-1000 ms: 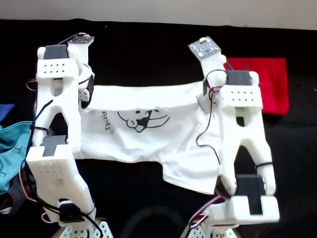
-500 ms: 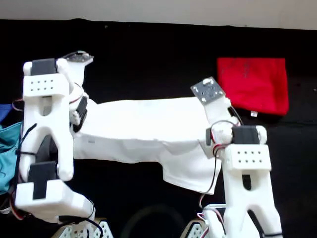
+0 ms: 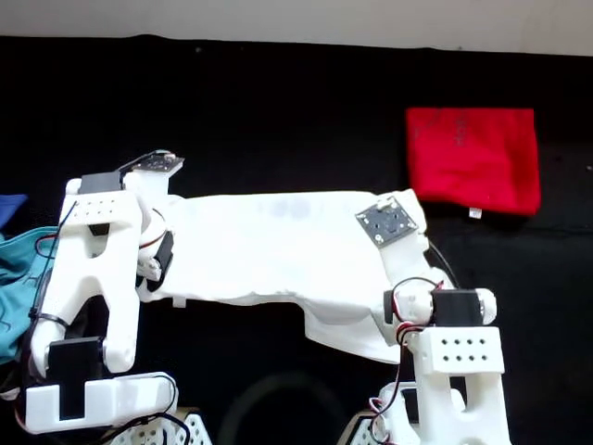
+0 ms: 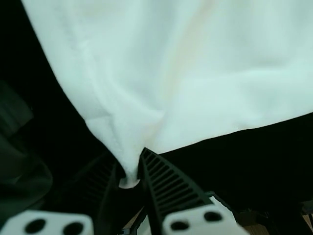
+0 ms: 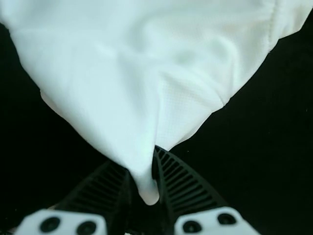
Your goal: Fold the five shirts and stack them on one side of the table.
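With the left end effector (image 4: 130,160) and the right end effector (image 5: 143,165) each pinching the white shirt (image 3: 278,246), it seems best to draw both evenly toward 6 o'clock.

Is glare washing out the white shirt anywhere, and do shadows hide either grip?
High view: the shirt is bright, its folds faint but readable against the black table. Left wrist view: soft fold shadows, no hot spot; the left gripper is dark on dark, yet the pinched cloth stands out. Right wrist view: the same for the right gripper.
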